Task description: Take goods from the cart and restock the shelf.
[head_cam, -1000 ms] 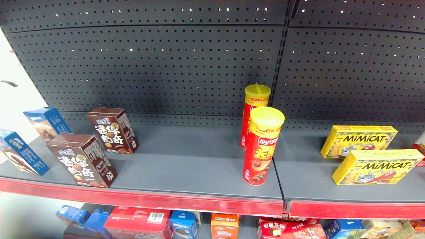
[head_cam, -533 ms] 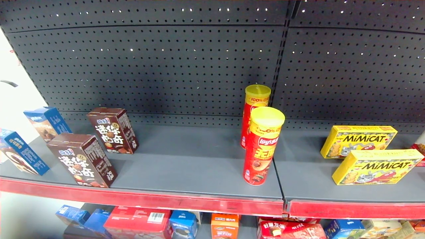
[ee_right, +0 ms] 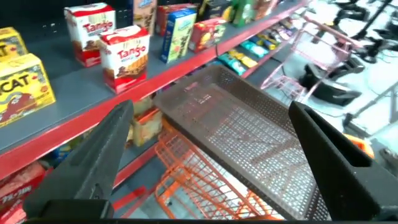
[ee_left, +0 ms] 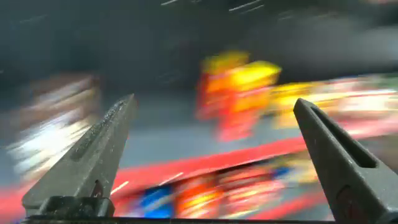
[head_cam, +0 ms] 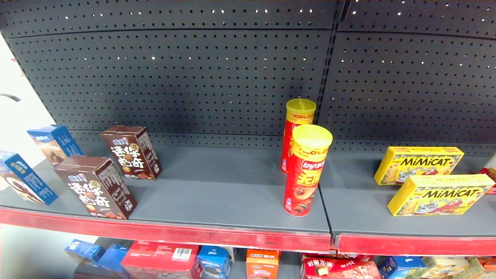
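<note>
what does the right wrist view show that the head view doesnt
Right wrist view adds: the right gripper, open, above the cart with its grey mesh tray and orange wire frame, and red-and-white boxes standing on the shelf.
Head view adds: two red cans with yellow lids, one behind the other, brown boxes and blue boxes farther left.
Both share: the yellow boxes and the grey shelf with its red front edge.
</note>
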`<state>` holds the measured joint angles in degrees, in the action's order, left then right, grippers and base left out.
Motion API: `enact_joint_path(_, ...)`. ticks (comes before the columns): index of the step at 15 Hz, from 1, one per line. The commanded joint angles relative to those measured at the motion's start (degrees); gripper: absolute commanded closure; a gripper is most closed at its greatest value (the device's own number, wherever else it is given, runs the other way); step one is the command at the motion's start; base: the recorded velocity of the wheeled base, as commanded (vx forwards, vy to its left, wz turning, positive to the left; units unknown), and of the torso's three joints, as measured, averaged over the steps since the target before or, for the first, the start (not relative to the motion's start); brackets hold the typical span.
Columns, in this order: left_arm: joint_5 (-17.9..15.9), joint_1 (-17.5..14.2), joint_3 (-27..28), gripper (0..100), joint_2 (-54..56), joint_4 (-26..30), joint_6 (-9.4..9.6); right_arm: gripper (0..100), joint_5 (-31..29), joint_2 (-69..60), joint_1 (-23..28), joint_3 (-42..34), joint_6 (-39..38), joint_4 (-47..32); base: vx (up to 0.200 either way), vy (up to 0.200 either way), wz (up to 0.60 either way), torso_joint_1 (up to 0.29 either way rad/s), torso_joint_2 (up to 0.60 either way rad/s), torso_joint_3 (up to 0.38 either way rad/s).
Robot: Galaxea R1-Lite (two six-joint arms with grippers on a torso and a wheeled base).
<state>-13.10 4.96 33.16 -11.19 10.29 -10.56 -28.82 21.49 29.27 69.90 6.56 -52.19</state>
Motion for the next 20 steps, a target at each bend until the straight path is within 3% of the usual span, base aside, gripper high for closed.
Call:
enact_joint_path(1, 9.9, 6.7, -6.9, 0, 6.4, 4.4, 4.23, 0, 0.0, -0.2, 0.8, 0.7, 0.0, -0.7, 0.0, 0.0, 0.0, 0.0, 0.0, 0.0)
enact_joint_path(2, 10.2, 6.7, -8.2, 0, 6.2, 1.9, 3.7, 0, 0.0, -0.2, 0.9, 1.0, 0.0, -1.2, 0.0, 0.0, 0.0, 0.0, 0.0, 0.0)
enact_joint_path(3, 10.2, 6.6, -12.6, 0, 6.2, -1.8, 2.47, 0, 0.0, -0.1, 1.0, 1.6, 0.1, -1.8, 0.0, 0.0, 0.0, 0.0, 0.0, 0.0)
enact_joint_path(4, 10.2, 6.6, -16.4, 0, 6.2, -4.5, 2.47, 0, 0.0, -0.2, 1.0, 1.6, 0.1, -1.9, 0.0, 0.0, 0.0, 0.0, 0.0, 0.0)
enact_joint_path(5, 10.2, 6.6, -22.9, 0, 6.2, -12.1, 2.38, 0, 0.0, -0.3, 1.0, 1.8, 0.1, -1.9, 0.0, 0.0, 0.0, 0.0, 0.0, 0.0)
enact_joint_path(6, 10.0, 6.6, -32.5, 0, 6.2, -23.8, 2.65, 0, 0.0, -0.4, 0.9, 2.4, 0.1, -2.1, 0.0, 0.0, 0.0, 0.0, 0.0, 0.0)
enact_joint_path(10, 11.9, 6.6, -33.2, 0, 6.2, -20.7, 0.98, 0, 0.0, -1.1, 0.3, 4.0, 0.1, -3.9, 0.0, 0.0, 0.0, 0.0, 0.0, 0.0)
enact_joint_path(11, 14.6, 6.6, -33.2, 0, 6.2, -17.5, 0.98, 0, 0.0, -1.3, 0.3, 4.0, 0.1, -4.1, 0.0, 0.0, 0.0, 0.0, 0.0, 0.0)
enact_joint_path(12, 20.0, 6.6, -33.2, 0, 6.2, -14.5, 1.15, 0, 0.0, -1.5, 0.3, 4.1, 0.1, -4.1, 0.0, 0.0, 0.0, 0.0, 0.0, 0.0)
enact_joint_path(14, 26.1, 6.6, -33.2, 0, 6.2, -13.5, 1.33, 0, 0.0, -1.5, 0.2, 4.8, 0.1, -4.3, 0.0, 0.0, 0.0, 0.0, 0.0, 0.0)
enact_joint_path(18, 26.4, 6.7, -33.1, 0, 6.2, -13.2, 1.15, 0, 0.0, -0.8, -1.5, 5.6, 0.2, -4.3, 0.0, 0.0, 0.0, 0.0, 0.0, 0.0)
enact_joint_path(20, 20.5, 6.9, -33.1, 0, 6.2, -13.3, 3.7, 0, 0.1, -0.1, -1.8, 5.6, 0.2, -4.0, 0.0, 0.0, 0.0, 0.0, 0.0, 0.0)
